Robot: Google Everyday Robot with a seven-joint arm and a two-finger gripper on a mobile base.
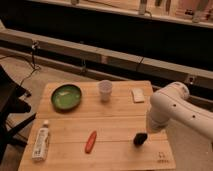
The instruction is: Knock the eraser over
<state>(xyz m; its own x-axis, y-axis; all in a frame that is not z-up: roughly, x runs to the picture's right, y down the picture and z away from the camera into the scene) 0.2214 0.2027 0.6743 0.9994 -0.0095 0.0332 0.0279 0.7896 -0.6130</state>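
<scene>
Wooden table (pixel 115 120) | eraser (pixel 139 139) near front-right edge | gripper (pixel 145 133) over the table, to the eraser's right, jaws closed

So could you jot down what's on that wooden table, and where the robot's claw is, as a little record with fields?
table: wooden
gripper: shut, over the table's right front, to the right of the eraser
eraser: small black block; contact with gripper unclear
back row: green bowl, translucent cup, white pad
front: bottle lying at left, red-orange marker
</scene>
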